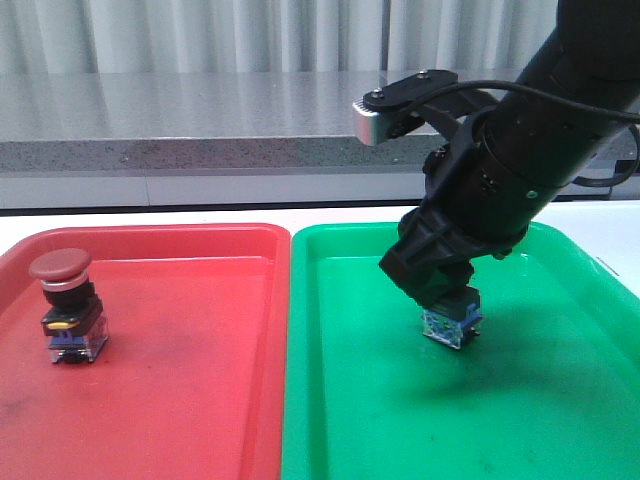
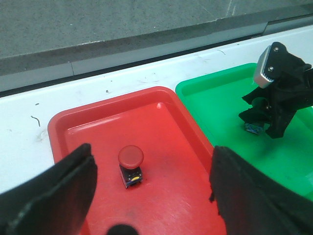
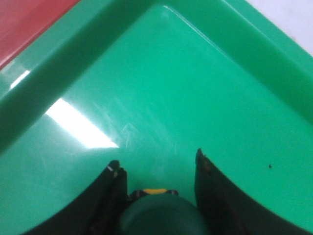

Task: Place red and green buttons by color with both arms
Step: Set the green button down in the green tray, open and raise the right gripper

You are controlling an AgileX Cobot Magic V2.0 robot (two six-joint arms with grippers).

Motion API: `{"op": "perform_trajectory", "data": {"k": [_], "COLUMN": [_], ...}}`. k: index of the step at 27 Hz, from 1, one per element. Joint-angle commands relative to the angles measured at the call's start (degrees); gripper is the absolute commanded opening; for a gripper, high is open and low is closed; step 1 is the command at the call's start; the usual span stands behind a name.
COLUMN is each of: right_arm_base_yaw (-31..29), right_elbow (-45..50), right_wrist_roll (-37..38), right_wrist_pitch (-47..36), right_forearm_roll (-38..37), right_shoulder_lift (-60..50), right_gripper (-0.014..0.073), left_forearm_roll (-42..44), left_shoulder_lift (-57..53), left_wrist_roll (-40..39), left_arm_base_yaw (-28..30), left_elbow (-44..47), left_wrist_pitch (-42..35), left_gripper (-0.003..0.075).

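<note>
Red is already sorted: the red button point(image 1: 68, 305) stands upright and alone in the red tray point(image 1: 200, 240), well apart from the left end effector point(image 2: 151, 196), whose fingers are spread wide with nothing between them above that tray. The green button point(image 3: 157, 215) is gripped by the right end effector point(image 1: 445, 300), its fingers closed against the cap, the bluish base showing just beneath them. It is held low over the green tray point(image 1: 330, 240); whether the base touches the tray floor cannot be told. Nothing else is seen in that tray. The task is judged nearly complete: only release of the green button and withdrawal remain.
</note>
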Motion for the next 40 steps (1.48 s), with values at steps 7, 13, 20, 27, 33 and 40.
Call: {"op": "perform_trajectory", "data": {"k": [7,13,20,27,33,40], "right_arm_base_yaw": [0.10,0.10,0.10,0.10,0.10,0.10], "right_elbow": [-1.27,-1.27,-1.27,-1.27,-1.27,-1.27], "right_wrist_roll": [1.22,1.22,1.22,1.22,3.30,7.79], "right_wrist_pitch": [-2.57,0.51,7.95,15.92,23.53,30.78], "right_forearm_roll": [0.79,0.73,0.73,0.73,0.78,0.78], "right_shoulder_lift": [-1.86,-4.08,-11.56,-21.58,-30.79,-40.86], "right_gripper": [0.0517,0.0542,0.0542,0.0542,0.0542,0.0542], "left_forearm_roll": [-0.41,-0.41,-0.41,-0.41,-0.41,-0.41], "left_shoulder_lift": [0.22,0.22,0.22,0.22,0.22,0.22], "left_wrist_roll": [0.12,0.12,0.12,0.12,0.12,0.12], "left_arm_base_yaw": [-0.48,-0.48,-0.48,-0.48,-0.48,-0.48], "left_elbow": [-1.49,-1.49,-1.49,-1.49,-1.49,-1.49], "left_wrist_pitch": [-3.86,-3.86,-3.86,-3.86,-3.86,-3.86], "left_gripper": [0.0481,0.0481,0.0481,0.0481,0.0481,0.0481]}}
